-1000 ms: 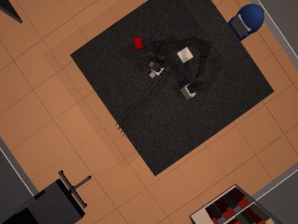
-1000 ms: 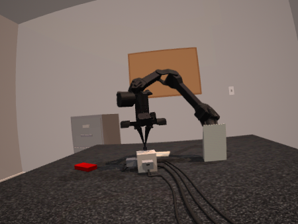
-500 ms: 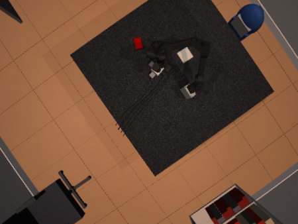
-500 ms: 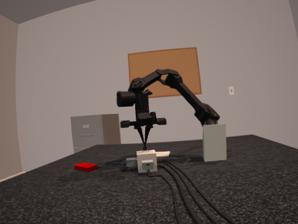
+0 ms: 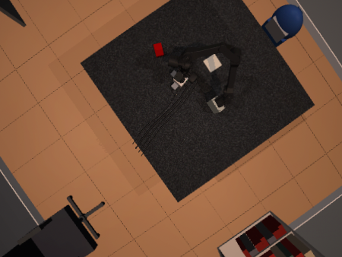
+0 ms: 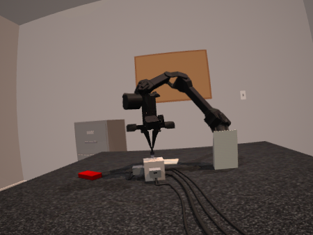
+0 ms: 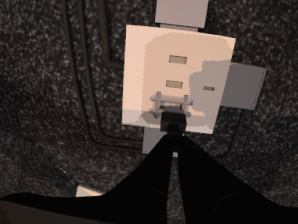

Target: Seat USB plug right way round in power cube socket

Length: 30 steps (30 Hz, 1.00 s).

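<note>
The white power cube (image 6: pixel 148 164) (image 7: pixel 142 65) stands on the dark mat, and its top face with several slots shows in the wrist view. The dark USB plug (image 6: pixel 152 155) (image 7: pixel 173 120) stands upright in the socket near one edge of the top, inside a small grey bracket-like frame (image 7: pixel 158 104). My gripper (image 6: pixel 151 150) (image 7: pixel 174 141) points straight down over the cube and is shut on the plug's upper part. How deep the plug sits and which way round it is are hidden by the fingers and the plug body.
Grey plugs (image 7: pixel 182 11) (image 7: pixel 244 86) (image 6: pixel 155 173) stick out from the cube's sides, with black cables (image 6: pixel 195 192) (image 5: pixel 163 115) running over the mat. A red block (image 5: pixel 158 49) (image 6: pixel 90 175) lies nearby. A pale flat piece (image 5: pixel 212 63) (image 6: pixel 171 161) lies beyond the cube.
</note>
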Motion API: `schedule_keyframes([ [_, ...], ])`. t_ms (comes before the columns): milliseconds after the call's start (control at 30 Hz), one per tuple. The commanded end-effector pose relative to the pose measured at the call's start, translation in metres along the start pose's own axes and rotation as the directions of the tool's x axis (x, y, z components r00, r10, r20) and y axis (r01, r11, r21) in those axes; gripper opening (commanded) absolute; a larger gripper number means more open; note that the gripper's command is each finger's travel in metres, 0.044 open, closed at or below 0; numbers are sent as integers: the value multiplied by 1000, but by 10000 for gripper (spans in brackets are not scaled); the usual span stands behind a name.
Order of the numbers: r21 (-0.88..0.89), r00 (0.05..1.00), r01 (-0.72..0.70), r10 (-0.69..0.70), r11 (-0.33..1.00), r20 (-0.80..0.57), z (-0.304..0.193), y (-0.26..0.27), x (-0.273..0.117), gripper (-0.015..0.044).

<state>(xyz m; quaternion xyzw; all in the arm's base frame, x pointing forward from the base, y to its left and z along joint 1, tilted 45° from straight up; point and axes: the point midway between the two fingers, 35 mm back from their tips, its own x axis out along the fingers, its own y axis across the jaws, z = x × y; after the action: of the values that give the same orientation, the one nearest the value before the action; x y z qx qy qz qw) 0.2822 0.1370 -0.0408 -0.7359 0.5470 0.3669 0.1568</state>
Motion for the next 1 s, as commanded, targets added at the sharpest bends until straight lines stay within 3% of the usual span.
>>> schedule_keyframes([
  [0, 7, 1000, 0, 0, 1000, 4, 0, -1, -3, 0],
  [967, 47, 1000, 0, 0, 999, 2, 0, 0, -18, 0],
])
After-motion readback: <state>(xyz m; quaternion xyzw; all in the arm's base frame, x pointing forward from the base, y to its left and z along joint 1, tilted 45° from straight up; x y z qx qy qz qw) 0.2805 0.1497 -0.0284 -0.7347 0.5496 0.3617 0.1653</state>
